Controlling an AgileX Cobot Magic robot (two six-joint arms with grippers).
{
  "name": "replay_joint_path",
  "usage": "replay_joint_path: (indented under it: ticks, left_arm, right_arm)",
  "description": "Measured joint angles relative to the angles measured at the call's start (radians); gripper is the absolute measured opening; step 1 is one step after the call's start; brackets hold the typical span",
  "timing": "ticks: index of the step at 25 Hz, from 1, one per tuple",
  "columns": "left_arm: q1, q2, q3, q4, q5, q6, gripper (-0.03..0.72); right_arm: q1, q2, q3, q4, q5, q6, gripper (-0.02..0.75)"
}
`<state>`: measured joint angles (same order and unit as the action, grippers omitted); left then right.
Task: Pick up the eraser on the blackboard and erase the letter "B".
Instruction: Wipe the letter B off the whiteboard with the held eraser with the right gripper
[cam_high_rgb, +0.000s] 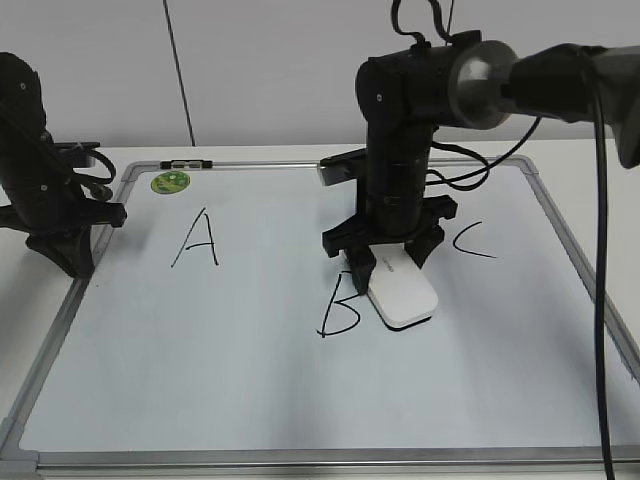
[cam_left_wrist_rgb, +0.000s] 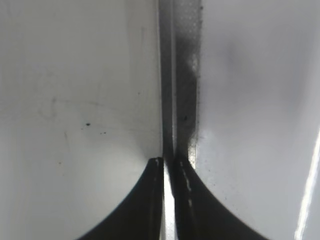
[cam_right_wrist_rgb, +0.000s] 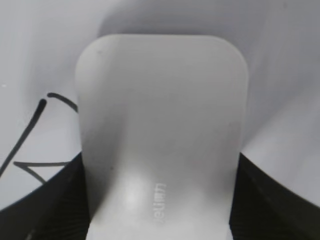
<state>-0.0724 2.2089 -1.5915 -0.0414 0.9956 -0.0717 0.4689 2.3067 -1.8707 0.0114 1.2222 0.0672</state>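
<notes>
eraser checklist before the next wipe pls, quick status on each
1. Right tool closed on the eraser: ok, fingers flank both its sides in the right wrist view.
2. Eraser beside the letter B: ok, just to its right.
3. B already wiped: not ok, strokes remain.
4. Eraser flat on the board: cannot tell.
5. Left tool out of the way: ok, shut at the board's left frame.
6. A and C intact: ok.

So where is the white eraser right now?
In the exterior view the eraser sits right of centre on the whiteboard, between the right pincer's fingers, just right of the letter "B" and left of the "C".
</notes>
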Motion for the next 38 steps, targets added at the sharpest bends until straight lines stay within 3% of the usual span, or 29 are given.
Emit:
replay_joint_path:
  ticks: [18,27,38]
  left_arm:
    - [0.0,0.0,0.0,-0.012,-0.002,0.0,0.032]
    - [0.0,0.0,0.0,0.002,-0.004,0.0,0.032]
    - [0.0,0.0,0.0,0.006,-0.004,0.0,0.032]
  right_arm:
    - [0.249,0.005,0.0,0.012,-0.002,0.0,0.512]
    - [0.237,0.005,0.0,-0.047,-0.004,0.071,0.512]
    - [0.099,0.005,-0.002,-0.101,-0.004,0.105,0.512]
